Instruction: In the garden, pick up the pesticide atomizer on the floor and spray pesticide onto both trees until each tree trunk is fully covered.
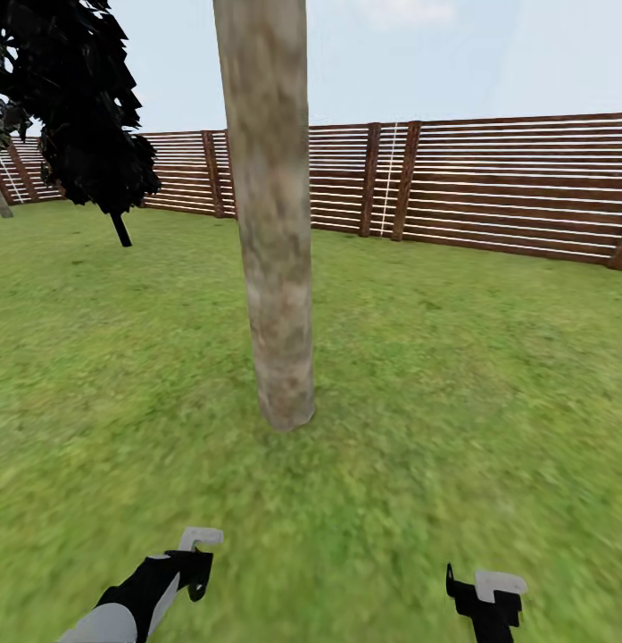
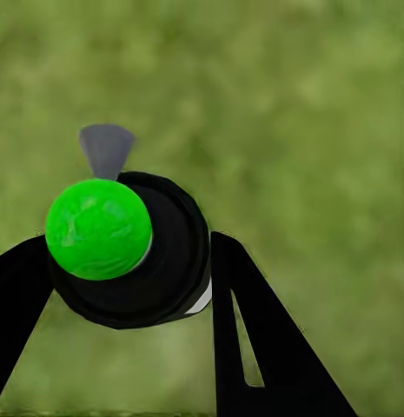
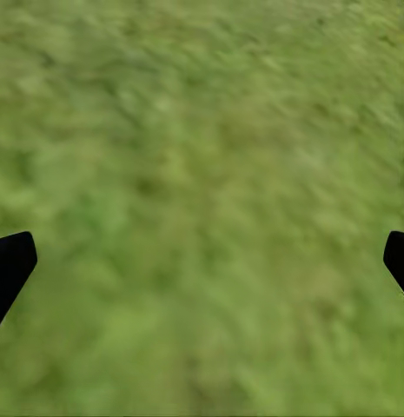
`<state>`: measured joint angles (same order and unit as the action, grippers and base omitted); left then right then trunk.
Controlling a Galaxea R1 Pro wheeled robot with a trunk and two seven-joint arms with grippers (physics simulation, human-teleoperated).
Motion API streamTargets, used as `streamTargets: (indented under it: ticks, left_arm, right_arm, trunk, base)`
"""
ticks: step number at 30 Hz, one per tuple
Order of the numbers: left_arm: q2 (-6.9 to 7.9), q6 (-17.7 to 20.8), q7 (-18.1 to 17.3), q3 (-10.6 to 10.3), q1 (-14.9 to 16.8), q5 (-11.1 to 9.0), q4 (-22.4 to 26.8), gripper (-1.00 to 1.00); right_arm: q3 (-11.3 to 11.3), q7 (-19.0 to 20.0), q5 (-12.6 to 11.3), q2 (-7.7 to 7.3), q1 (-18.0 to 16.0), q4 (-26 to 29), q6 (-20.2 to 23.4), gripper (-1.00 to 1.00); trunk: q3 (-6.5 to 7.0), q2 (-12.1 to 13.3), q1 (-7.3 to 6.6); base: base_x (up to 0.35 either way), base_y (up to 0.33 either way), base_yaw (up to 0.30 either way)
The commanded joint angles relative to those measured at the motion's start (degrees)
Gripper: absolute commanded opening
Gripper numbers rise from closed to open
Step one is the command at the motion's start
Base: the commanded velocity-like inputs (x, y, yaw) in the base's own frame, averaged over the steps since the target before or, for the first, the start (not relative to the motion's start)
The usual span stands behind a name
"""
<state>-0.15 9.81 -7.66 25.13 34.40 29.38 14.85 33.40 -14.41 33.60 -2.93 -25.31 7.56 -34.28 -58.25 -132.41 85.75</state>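
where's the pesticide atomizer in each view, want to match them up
Head view: it would be at the left gripper, low left, but it is too small to make out.
Left wrist view: pesticide atomizer, black body with a green cap, centre-left between the gripper's fingers.
Right wrist view: the open right gripper frames the lawn.
Shared landmark: the lawn.

Before us a green lawn [image 1: 453, 402], a mottled tree trunk [image 1: 273, 223] rising from it, a dark columnar tree [image 1: 83, 107] standing farther back
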Motion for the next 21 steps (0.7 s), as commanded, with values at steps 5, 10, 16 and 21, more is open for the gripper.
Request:
streamTargets:
  ticks: [5,10,16,21]
  left_arm:
    - [-1.77,4.7,1.3,0.0,1.9,-0.1,0.6,-1.00]
    - [-2.83,8.4,1.5,-0.1,3.0,-0.1,0.8,-1.00]
    - [-2.89,8.7,1.6,0.1,3.1,-0.3,3.3,-1.00]
    - [-2.80,8.7,4.2,-0.1,3.0,-0.2,3.5,-1.00]
  right_arm:
    - [0.0,0.0,0.0,0.02,0.0,0.0,0.0,1.00]
    - [0.0,0.0,0.0,0.02,0.0,0.0,0.0,1.00]
    - [0.0,0.0,0.0,0.03,0.0,-0.1,0.0,1.00]
    - [0.0,0.0,0.1,0.01,0.0,-0.1,0.0,1.00]
  trunk:
    - [0.00,0.0,0.00]
    - [0.00,0.0,0.00]
    - [0.00,0.0,0.00]
    - [0.00,0.0,0.00]
  base:
    - [0.279,-0.151,-0.018]
    - [0.251,-0.194,-0.241]
    - [0.221,-0.211,-0.276]
    - [0.036,-0.240,-0.243]
